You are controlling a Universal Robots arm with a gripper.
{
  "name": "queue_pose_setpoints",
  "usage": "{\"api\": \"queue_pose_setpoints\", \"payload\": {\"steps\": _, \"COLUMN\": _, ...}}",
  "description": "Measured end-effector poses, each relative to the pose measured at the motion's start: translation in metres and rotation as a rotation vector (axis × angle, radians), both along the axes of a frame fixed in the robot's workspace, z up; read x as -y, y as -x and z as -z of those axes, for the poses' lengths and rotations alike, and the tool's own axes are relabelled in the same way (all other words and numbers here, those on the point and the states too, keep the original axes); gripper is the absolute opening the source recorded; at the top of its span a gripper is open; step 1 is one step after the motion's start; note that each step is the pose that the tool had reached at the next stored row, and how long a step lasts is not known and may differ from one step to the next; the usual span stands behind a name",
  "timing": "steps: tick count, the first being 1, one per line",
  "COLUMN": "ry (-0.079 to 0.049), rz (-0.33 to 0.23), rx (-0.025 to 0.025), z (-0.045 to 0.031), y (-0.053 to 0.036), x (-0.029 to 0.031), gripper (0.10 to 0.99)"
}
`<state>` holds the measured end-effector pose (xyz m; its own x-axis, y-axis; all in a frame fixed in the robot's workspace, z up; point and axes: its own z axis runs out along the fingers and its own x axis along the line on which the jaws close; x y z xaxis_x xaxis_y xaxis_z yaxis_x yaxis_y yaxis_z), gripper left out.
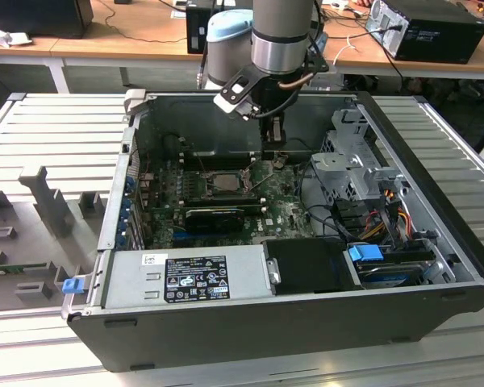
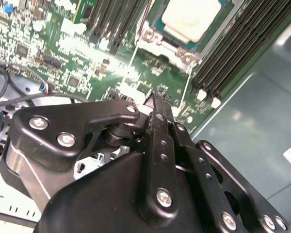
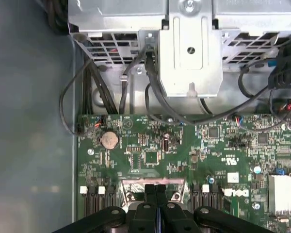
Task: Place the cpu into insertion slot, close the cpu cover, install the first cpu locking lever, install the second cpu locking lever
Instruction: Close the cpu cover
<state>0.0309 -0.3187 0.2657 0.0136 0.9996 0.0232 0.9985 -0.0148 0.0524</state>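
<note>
The cpu [image 2: 191,17] lies flat in the insertion slot with its silvery top face up. It is the grey square [image 1: 219,182] on the green board in the exterior view. The silver cpu cover [image 2: 157,41] frames the chip, and its edge [image 3: 136,185] lies just ahead of my fingers. A thin locking lever rod [image 2: 131,63] runs out from the cover's corner over the board. My gripper [image 2: 157,97] is shut with nothing between its black fingers. It hovers low beside the socket's corner, on the exterior view's right of it [image 1: 276,160]. In the first wrist view the gripper [image 3: 155,188] points at the cover's edge.
Long black memory slots [image 2: 233,53] flank the socket. A black expansion card [image 1: 214,216] lies nearer the power supply [image 1: 185,274]. A metal drive cage [image 3: 189,43] with loose cables [image 3: 87,92] stands beyond the board. The case wall [image 2: 262,126] is close by.
</note>
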Motion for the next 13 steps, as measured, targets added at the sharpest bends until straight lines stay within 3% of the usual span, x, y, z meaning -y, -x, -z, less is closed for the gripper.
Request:
{"api": "queue_pose_setpoints", "payload": {"steps": 4, "ry": 0.000, "rz": 0.000, "rx": -0.0010, "z": 0.0004, "y": -0.0178, "x": 0.0000, "gripper": 0.106}}
{"api": "queue_pose_setpoints", "payload": {"steps": 6, "ry": 0.000, "rz": 0.000, "rx": -0.0015, "z": 0.0046, "y": -0.0288, "x": 0.0000, "gripper": 0.106}}
{"api": "queue_pose_setpoints", "payload": {"steps": 11, "ry": 0.000, "rz": -0.008, "rx": -0.0030, "z": 0.0168, "y": -0.0320, "x": 0.0001, "gripper": 0.106}}
{"api": "queue_pose_setpoints", "payload": {"steps": 13, "ry": 0.000, "rz": -0.009, "rx": -0.0035, "z": 0.0175, "y": -0.0303, "x": 0.0001, "gripper": 0.106}}
